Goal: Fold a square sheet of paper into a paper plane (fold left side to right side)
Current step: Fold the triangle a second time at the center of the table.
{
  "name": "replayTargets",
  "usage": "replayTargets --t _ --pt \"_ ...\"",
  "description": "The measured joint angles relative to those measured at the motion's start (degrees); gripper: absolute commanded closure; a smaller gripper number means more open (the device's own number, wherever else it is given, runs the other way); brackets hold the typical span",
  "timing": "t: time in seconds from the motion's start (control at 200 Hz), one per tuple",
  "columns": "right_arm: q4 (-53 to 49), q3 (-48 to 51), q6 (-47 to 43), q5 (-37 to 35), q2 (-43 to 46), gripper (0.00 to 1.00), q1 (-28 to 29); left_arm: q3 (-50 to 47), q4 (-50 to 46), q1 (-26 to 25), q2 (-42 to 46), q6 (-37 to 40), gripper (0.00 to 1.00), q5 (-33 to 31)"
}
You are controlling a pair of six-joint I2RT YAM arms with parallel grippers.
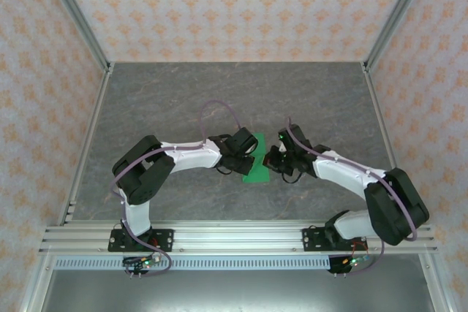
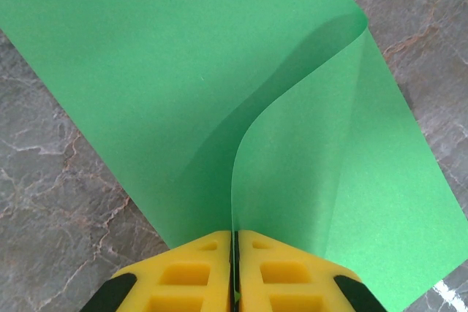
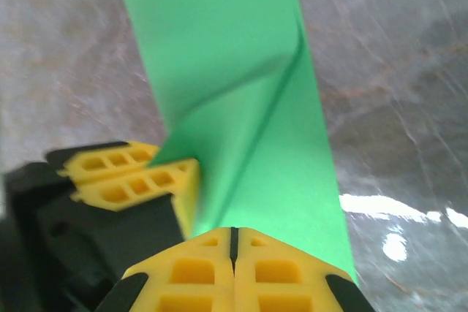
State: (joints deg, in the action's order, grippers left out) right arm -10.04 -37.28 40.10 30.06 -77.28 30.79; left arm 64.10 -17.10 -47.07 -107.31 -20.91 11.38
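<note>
The square sheet of paper [image 1: 257, 171] is bright green and lies on the grey table between my two grippers. My left gripper [image 2: 235, 233] is shut on one edge of the sheet [image 2: 146, 71] and holds that side up, so it curls over the flat part. In the top view the left gripper [image 1: 247, 153] is at the sheet's left side and the right gripper [image 1: 275, 160] at its right side. My right gripper [image 3: 234, 230] is shut with its tips low over the sheet [image 3: 219, 34] and nothing between them. The left gripper's yellow fingers [image 3: 131, 180] pinch the lifted flap beside it.
The tabletop [image 1: 183, 100] is grey and marbled, with patterned walls and aluminium posts [image 1: 77, 12] around it. A metal rail [image 1: 234, 235] runs along the near edge, where both arm bases are bolted. A light glare lies on the table [image 3: 387, 210] right of the sheet.
</note>
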Motion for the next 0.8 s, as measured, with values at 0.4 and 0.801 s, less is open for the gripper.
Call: replayTargets --t 0.4,0.801 --pt "10.3 -0.3 4.1 3.6 -8.4 1.00 -0.2 0.0 0.0 0.0 0.0 0.0 0.90 0.1" --pt "12.7 -2.5 4.3 4.5 -13.9 1.00 -0.2 0.0 0.0 0.3 0.0 0.0 0.90 0.4"
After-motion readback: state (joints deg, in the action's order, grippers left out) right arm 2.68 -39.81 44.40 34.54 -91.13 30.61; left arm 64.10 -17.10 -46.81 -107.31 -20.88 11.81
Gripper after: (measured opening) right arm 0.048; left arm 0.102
